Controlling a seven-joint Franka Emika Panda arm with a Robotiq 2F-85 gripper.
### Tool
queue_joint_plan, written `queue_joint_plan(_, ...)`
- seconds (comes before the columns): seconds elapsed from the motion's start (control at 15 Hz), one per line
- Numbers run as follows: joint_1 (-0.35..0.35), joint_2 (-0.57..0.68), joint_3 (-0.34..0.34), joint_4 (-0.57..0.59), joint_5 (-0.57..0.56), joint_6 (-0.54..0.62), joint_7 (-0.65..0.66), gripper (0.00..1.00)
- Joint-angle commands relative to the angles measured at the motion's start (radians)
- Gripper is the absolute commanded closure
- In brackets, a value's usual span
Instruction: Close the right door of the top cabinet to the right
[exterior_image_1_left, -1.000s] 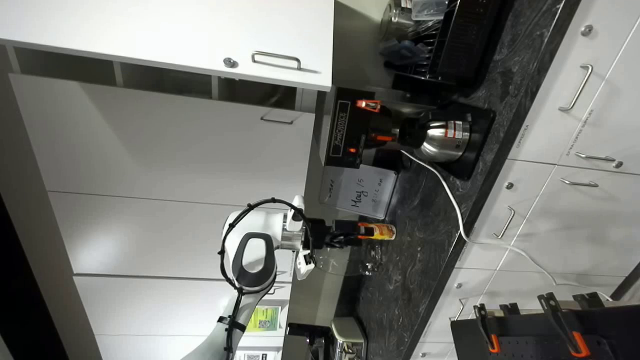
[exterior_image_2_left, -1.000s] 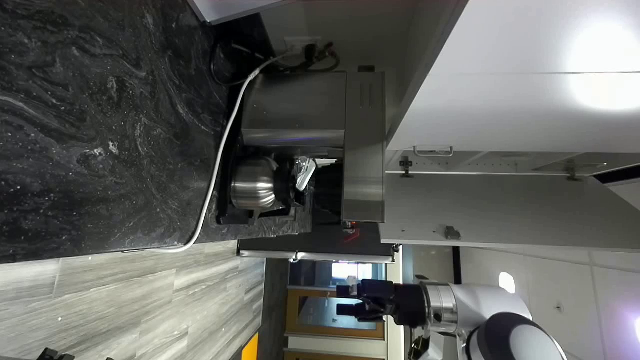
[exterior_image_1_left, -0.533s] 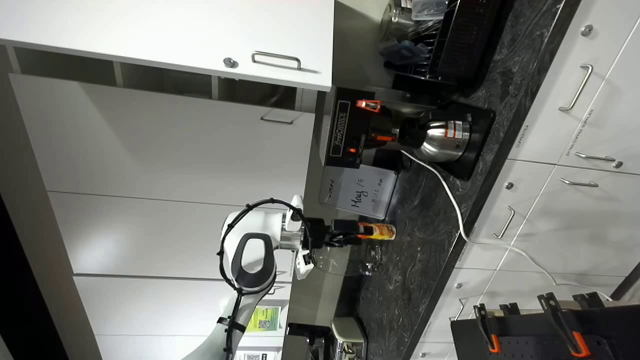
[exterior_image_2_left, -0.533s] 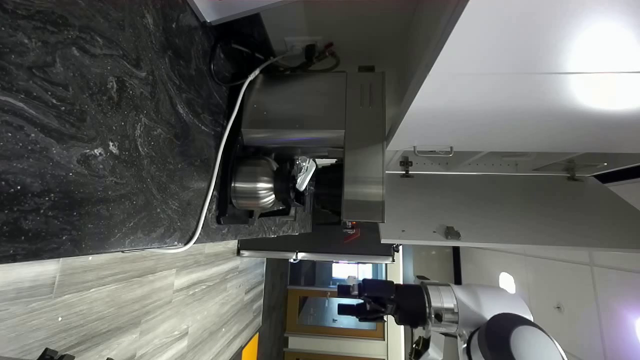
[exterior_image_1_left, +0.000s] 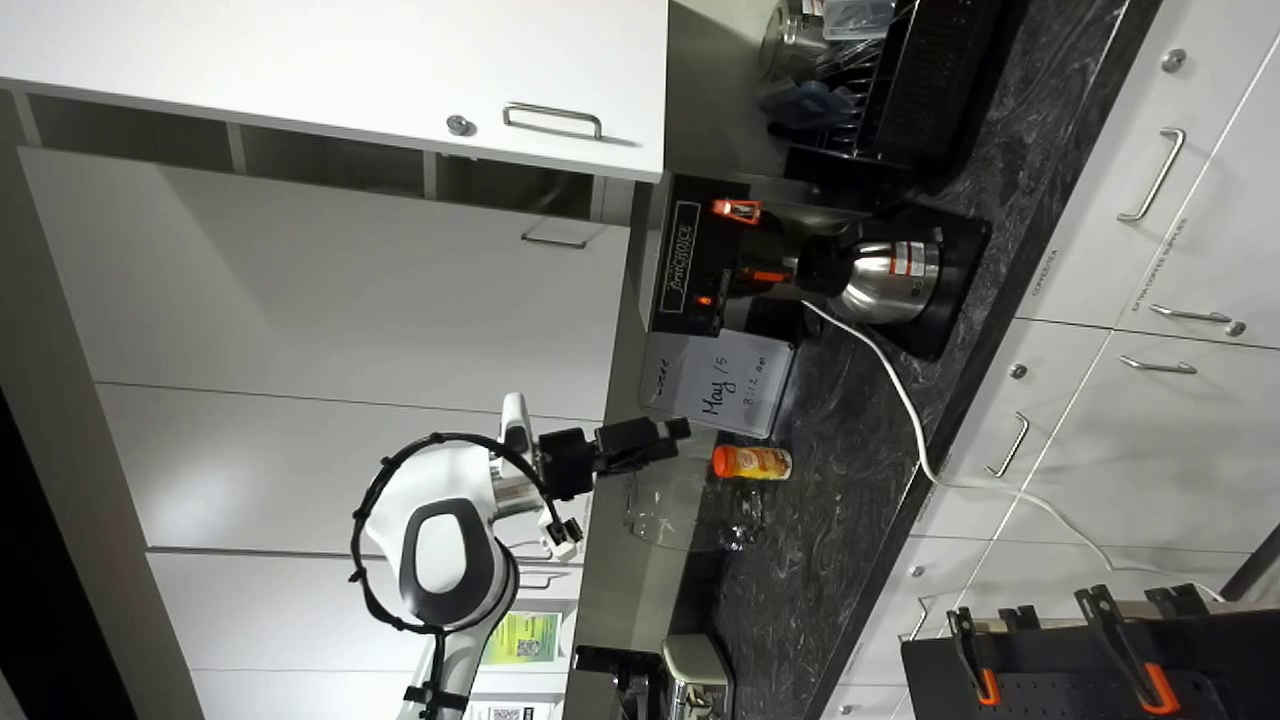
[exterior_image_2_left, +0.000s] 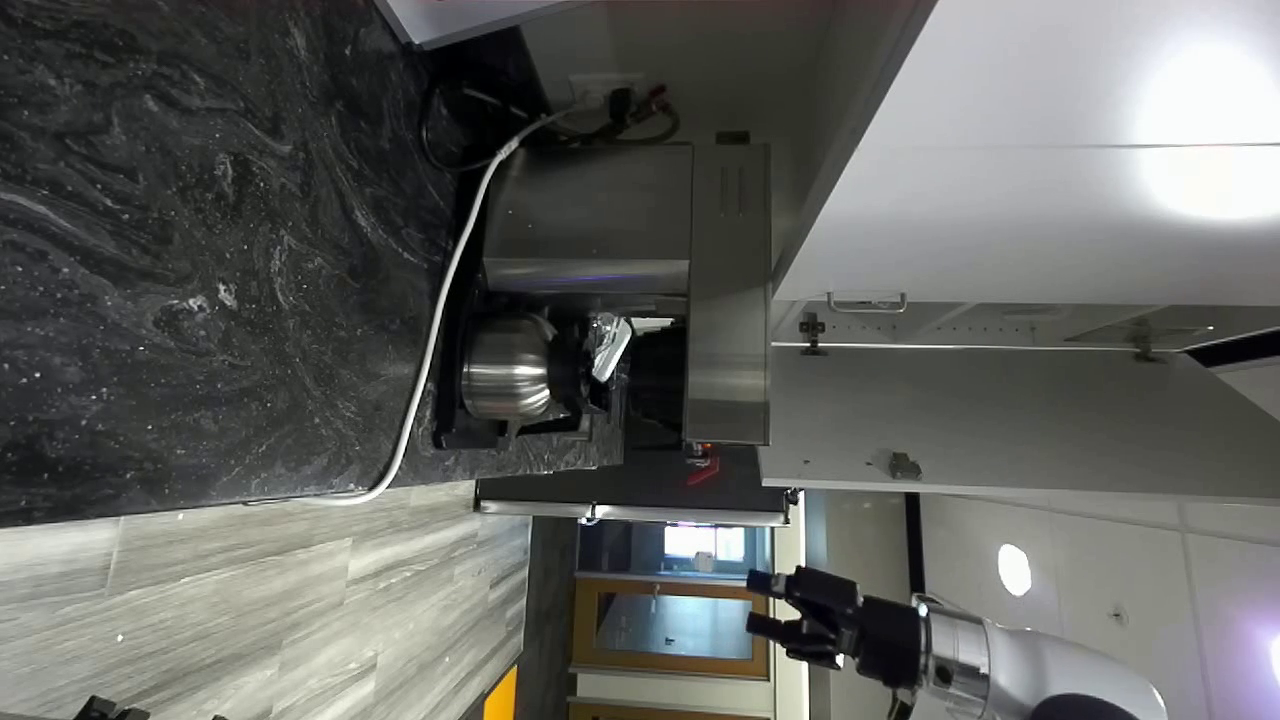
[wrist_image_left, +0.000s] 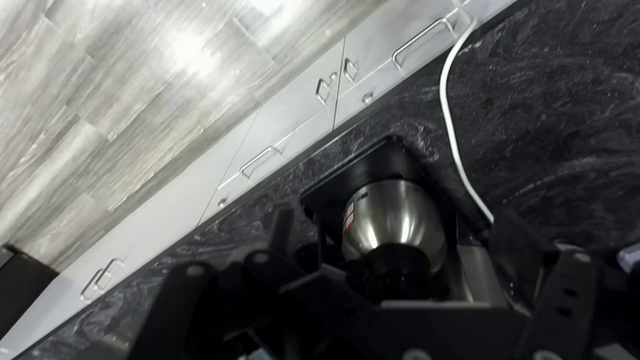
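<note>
The top cabinet is seen in both exterior views, which stand sideways; its closed left door (exterior_image_1_left: 350, 280) also shows (exterior_image_2_left: 1050, 220). The right door (exterior_image_1_left: 330, 70) stands partly open, with its outer face and bar handle visible. Its inner face shows in an exterior view (exterior_image_2_left: 1000, 420), with hinges at the cabinet side and a gap to the shelves. My gripper (exterior_image_1_left: 678, 437) is open and empty in the air, apart from the door. Its two fingertips are spread (exterior_image_2_left: 760, 605), and they are also apart in the wrist view (wrist_image_left: 400, 230).
A coffee maker (exterior_image_1_left: 690, 255) with a steel pot (wrist_image_left: 395, 215) stands below the cabinet. A white cord (wrist_image_left: 452, 120) crosses the dark counter (exterior_image_1_left: 850, 450). A whiteboard (exterior_image_1_left: 720, 385), an orange-capped bottle (exterior_image_1_left: 755, 462) and a dish rack (exterior_image_1_left: 930, 90) are there too.
My gripper has risen away from the counter and tilted; the orange-capped bottle it partly covered now shows fully. The right door has not moved.
</note>
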Motion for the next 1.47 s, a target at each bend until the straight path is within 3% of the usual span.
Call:
queue_joint_plan(0.0,-0.025,-0.046,-0.028,0.024,-0.045,0.131,-0.007,0.0)
queue_joint_plan(0.33,-0.047,0.005,-0.079,0.107,-0.068,0.385,-0.036,0.0)
queue_joint_plan(0.6,-0.075,0.079,-0.107,0.199,-0.069,0.505,-0.052,0.0)
queue_joint_plan(0.73,-0.087,0.105,-0.12,0.241,-0.06,0.514,-0.053,0.0)
queue_joint_plan(0.8,-0.078,0.059,-0.108,0.186,-0.045,0.497,-0.039,0.0)
queue_joint_plan(1.4,-0.082,0.09,-0.124,0.234,-0.037,0.519,-0.042,0.0)
